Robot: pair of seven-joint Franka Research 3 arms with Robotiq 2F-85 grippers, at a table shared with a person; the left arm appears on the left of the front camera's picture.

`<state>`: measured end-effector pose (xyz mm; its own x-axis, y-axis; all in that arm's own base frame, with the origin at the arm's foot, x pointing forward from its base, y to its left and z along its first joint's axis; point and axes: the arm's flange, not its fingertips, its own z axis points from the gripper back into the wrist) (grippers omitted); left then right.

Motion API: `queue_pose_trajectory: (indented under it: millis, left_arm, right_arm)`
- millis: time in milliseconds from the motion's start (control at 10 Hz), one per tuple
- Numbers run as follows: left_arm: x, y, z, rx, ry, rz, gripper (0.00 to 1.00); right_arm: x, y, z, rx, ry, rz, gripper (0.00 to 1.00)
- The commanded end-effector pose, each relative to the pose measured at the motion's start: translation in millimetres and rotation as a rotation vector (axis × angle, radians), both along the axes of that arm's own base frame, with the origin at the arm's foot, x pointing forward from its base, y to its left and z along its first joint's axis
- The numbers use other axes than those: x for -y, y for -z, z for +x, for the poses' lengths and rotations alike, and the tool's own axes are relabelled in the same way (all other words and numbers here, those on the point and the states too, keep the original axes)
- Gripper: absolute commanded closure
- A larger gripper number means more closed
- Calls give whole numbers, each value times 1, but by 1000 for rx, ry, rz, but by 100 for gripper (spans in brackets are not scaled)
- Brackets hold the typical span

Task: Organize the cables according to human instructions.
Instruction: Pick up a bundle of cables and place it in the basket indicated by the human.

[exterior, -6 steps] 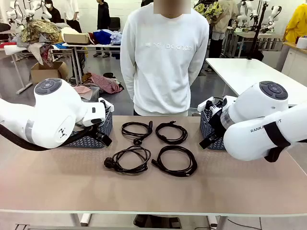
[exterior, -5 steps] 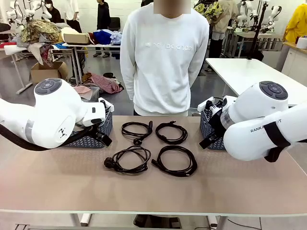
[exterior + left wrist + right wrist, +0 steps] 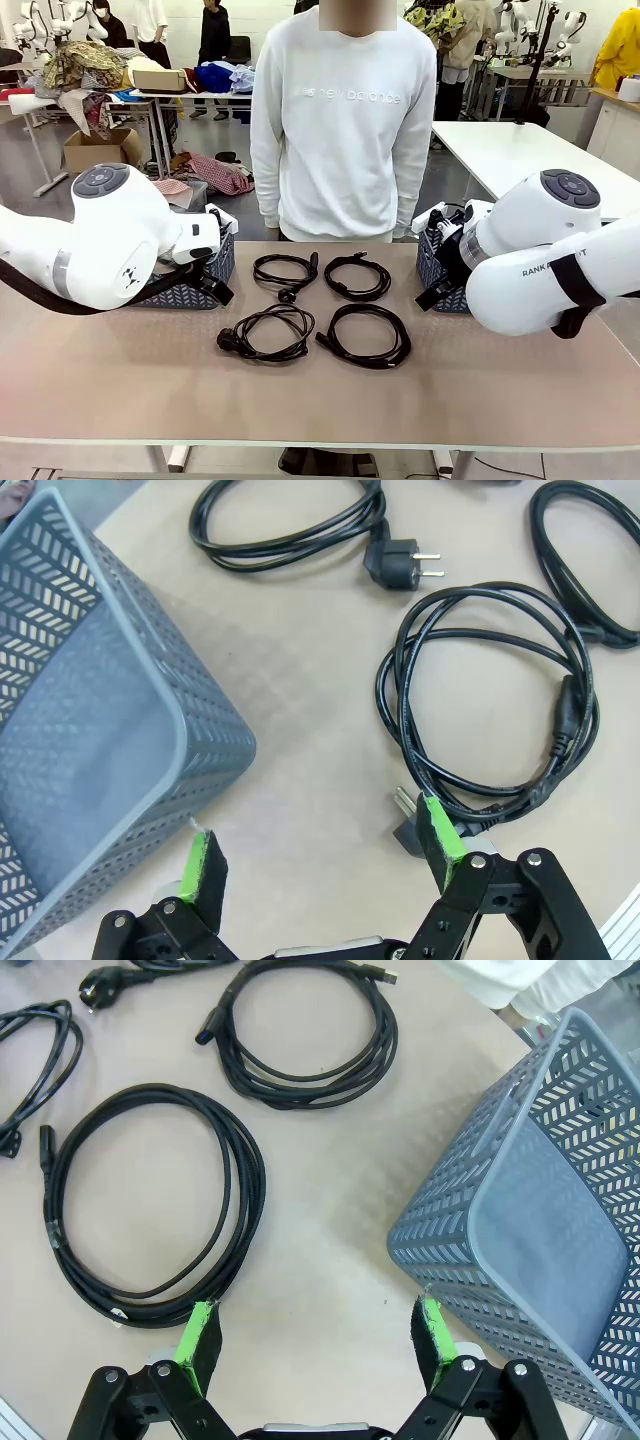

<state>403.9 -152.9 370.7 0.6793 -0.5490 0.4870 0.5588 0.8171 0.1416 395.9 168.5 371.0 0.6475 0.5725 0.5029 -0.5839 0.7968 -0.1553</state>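
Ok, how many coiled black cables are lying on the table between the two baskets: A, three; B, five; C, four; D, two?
C: on the table lie a far-left cable, a far-right cable, a near-left cable and a near-right cable, four in all.

Slight shift of the person (image 3: 340,130).

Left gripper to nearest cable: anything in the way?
Nothing visible. The left gripper is open over bare table, the nearest cable lies just ahead by one finger, and the grey basket sits off to the other side.
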Motion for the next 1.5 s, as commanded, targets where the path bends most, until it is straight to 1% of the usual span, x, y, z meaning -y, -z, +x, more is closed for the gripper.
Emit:
queue_pose_trajectory:
  millis: [0, 400, 500, 600, 700, 800, 900, 1000, 1200, 1300, 1400]
  left_arm:
    - [-1, 0, 0, 0, -1, -1, 0]
    - [0, 0, 0, 0, 1, 0, 0]
    - [-4, -3, 0, 2, 0, -12, 0]
    - [-9, -12, -2, 4, 20, -32, 0]
    - [-12, -26, -4, -4, 63, -51, 0]
    - [-18, -40, -9, -8, 102, -58, 0]
    - [-22, -61, -12, -5, 135, -79, 0]
    - [-28, -73, -13, -3, 181, -92, 0]
    - [-40, -93, -9, -28, 253, -112, 0]
    - [-47, -106, -6, -48, 308, -141, 0]
    - [-55, -112, -2, -59, 342, -168, 0]
  right_arm:
    - [0, 0, 0, 0, 0, 1, 0]
    - [0, 0, 0, 0, 0, 0, 0]
    - [4, -1, 3, -19, -17, 9, 0]
    - [12, -7, 3, -20, -31, 20, 0]
    - [21, -15, 3, -28, -59, 42, 0]
    - [30, -26, 4, -32, -83, 62, 0]
    - [40, -41, 3, -29, -120, 91, 0]
    - [49, -50, 5, -35, -144, 124, 0]
    - [65, -65, 7, -53, -204, 172, 0]
    - [73, -76, 7, -58, -245, 192, 0]
    - [81, -84, 8, -49, -263, 206, 0]
